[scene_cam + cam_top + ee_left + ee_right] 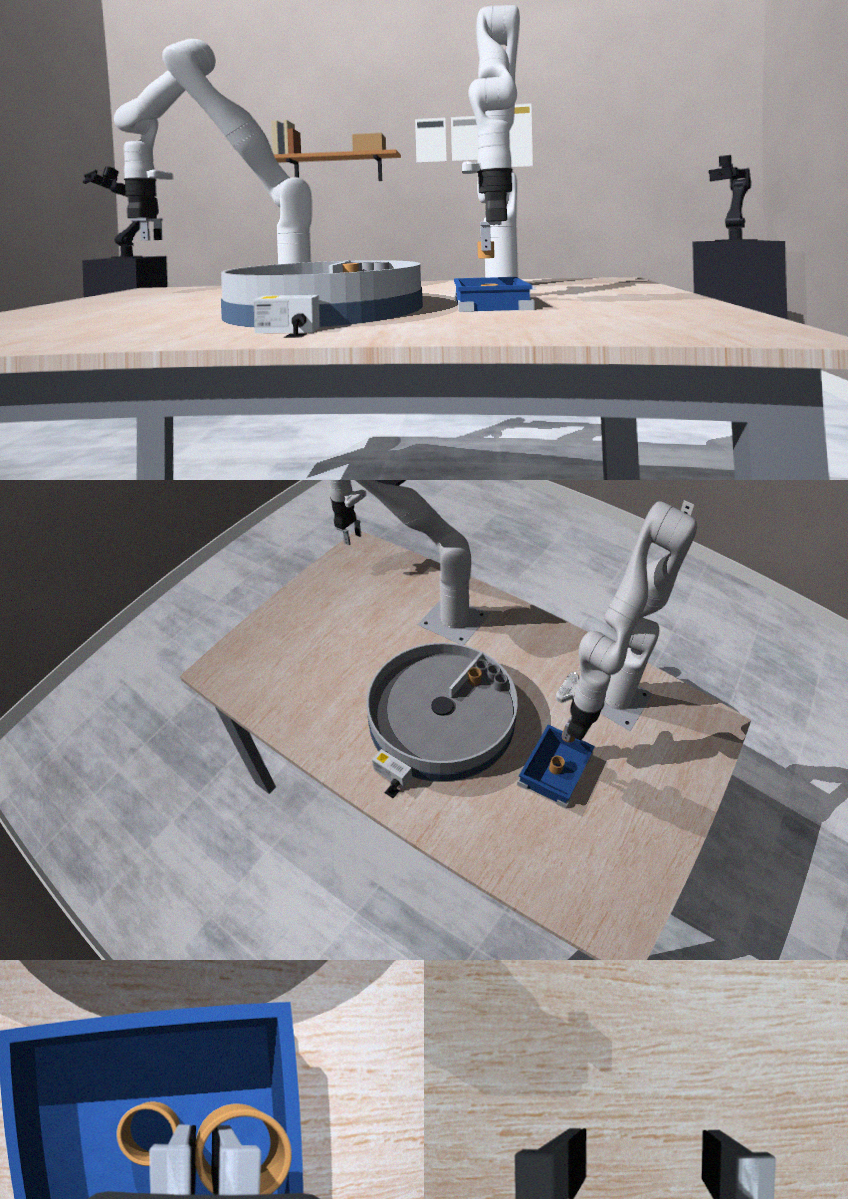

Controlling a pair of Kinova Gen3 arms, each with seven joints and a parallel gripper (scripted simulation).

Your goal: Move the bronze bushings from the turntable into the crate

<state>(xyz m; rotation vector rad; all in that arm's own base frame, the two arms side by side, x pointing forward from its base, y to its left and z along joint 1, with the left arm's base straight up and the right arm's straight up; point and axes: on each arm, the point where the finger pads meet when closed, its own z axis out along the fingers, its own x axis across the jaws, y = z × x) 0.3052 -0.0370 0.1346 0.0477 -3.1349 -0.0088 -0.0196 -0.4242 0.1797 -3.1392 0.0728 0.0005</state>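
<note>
My left gripper is shut on the wall of a bronze bushing, held above the blue crate. Another bronze bushing stands upright inside the crate. The crate looks level between its visible corner guides; the rear ones are hidden. On the turntable, one bronze bushing stands beside three grey steel bushings. My right gripper is open and empty, far from the turntable.
A light divider bar stands on the turntable beside the bronze bushing. The turntable has a raised rim and a dark centre hub. A white control box stands at its front edge. The crate stands close beside the turntable.
</note>
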